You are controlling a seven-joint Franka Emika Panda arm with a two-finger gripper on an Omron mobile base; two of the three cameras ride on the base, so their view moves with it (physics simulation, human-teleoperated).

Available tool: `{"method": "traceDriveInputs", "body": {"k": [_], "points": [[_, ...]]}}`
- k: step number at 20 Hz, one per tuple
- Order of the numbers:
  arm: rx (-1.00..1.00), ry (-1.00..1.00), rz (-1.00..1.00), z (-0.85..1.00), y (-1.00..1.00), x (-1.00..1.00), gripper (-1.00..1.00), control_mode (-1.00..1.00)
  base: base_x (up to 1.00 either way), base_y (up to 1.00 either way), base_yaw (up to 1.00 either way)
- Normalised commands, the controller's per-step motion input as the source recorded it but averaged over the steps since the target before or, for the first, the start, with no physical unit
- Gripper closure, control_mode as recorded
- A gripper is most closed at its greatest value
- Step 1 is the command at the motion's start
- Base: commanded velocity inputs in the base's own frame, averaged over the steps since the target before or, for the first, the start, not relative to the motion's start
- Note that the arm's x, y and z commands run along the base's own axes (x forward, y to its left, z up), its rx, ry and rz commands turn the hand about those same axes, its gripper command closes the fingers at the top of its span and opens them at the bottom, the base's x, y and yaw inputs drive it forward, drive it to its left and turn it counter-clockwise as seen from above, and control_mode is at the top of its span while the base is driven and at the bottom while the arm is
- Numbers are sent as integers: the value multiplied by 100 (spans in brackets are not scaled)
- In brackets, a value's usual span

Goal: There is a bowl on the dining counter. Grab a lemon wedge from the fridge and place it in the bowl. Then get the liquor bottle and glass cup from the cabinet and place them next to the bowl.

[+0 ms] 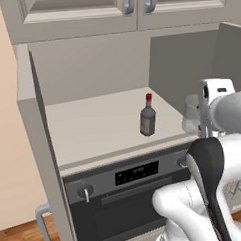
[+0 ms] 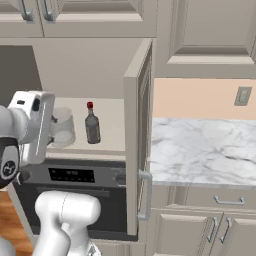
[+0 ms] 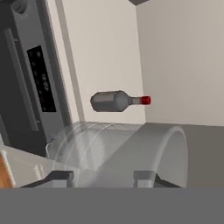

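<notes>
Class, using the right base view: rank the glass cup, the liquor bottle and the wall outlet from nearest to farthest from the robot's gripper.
1. The glass cup, right at the gripper, on the left of the cabinet shelf.
2. The liquor bottle, standing upright just to the cup's right on the same shelf.
3. The wall outlet, far right, above the marble counter.
</notes>
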Motion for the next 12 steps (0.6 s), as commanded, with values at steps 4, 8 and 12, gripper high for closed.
{"method": "traceDriveInputs", "body": {"k": [4, 8, 12], "points": [[0, 0, 10, 20, 31, -95, 100, -100, 0, 0, 0], [0, 0, 13, 2, 19, -84, 100, -100, 0, 0, 0], [0, 0, 8, 0, 0, -40, 100, 100, -46, 3, 5]]}}
